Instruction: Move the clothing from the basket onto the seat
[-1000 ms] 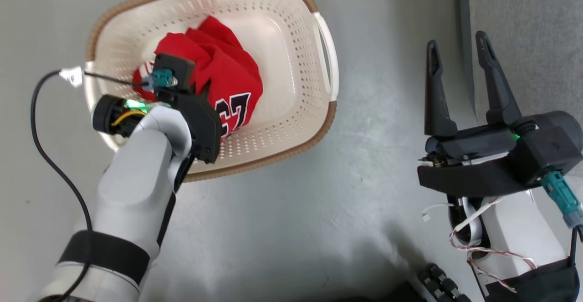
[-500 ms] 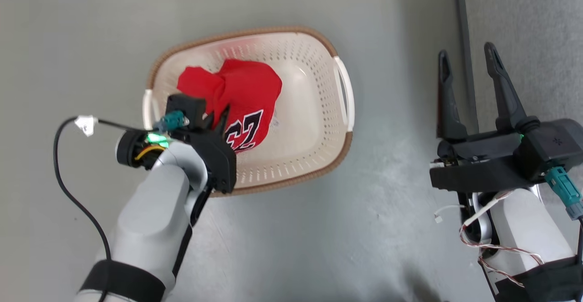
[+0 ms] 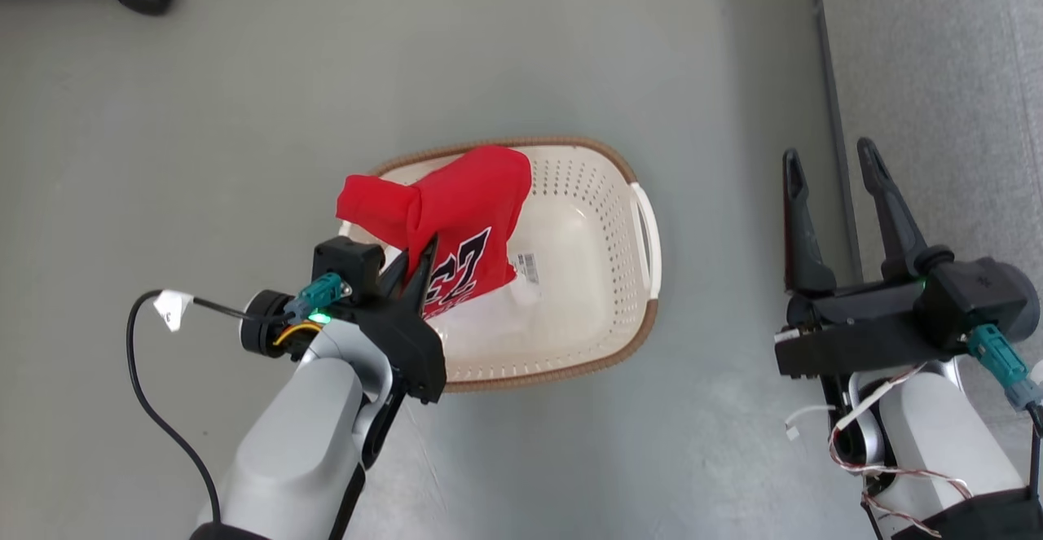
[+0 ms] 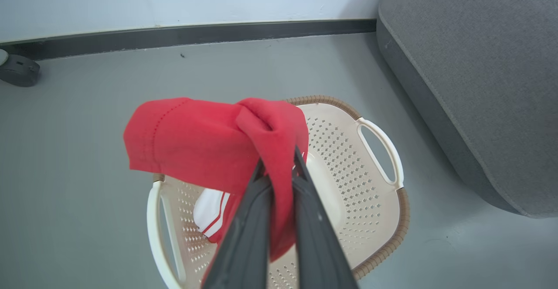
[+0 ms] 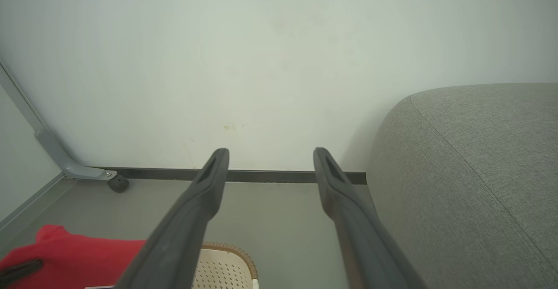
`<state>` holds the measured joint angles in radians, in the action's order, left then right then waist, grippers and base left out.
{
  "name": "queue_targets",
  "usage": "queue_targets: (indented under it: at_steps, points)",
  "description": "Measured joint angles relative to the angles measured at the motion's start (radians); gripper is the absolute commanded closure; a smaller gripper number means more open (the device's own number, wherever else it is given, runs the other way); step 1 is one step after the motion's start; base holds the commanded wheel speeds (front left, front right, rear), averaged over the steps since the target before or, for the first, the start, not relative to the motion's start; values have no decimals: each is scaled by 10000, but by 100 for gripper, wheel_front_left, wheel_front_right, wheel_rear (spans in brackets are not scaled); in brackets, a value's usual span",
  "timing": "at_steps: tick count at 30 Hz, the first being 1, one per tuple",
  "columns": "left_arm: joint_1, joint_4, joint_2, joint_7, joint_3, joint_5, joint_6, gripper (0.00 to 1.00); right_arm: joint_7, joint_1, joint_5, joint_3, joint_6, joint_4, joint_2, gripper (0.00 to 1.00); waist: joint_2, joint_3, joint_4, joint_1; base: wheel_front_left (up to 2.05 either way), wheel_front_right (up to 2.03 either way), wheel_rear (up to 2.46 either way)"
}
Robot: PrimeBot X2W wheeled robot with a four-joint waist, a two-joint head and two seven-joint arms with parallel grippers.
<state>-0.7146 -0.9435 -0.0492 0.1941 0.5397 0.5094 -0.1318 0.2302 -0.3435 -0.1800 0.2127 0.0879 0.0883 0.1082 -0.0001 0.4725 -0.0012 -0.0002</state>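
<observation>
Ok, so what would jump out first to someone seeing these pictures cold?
The bright red jersey with black numerals grabs the eye, pinched in the shut left gripper and hanging over the cream perforated laundry basket on the grey floor. Off to the right, the right gripper stands open and empty beside the light grey sofa cushion.

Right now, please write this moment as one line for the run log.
left pincer: shut on red jersey, hanging over basket | right pincer: open, holds nothing | seat: bare where seen
</observation>
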Motion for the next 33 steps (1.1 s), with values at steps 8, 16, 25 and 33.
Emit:
queue_targets:
  at_steps: [8,16,25,33]
  points:
    - [716,443,23,380,-199,393,0,100,0,682,-153,-115,-52,167,79,0,0,-996,258,1,0,0,0]
    - [1469,938,-19,454,-318,439,0,100,0,1126,-324,-142,-90,180,75,0,0,-1859,431,0,0,0,0]
    - [2119,1937,-261,545,-744,443,125,100,2,1453,-535,-251,-104,251,79,0,0,-2683,563,1,0,0,0]
    - [2723,3170,-322,545,-936,435,362,100,4,2012,-683,-345,-176,378,94,0,0,-3437,665,1,0,0,0]
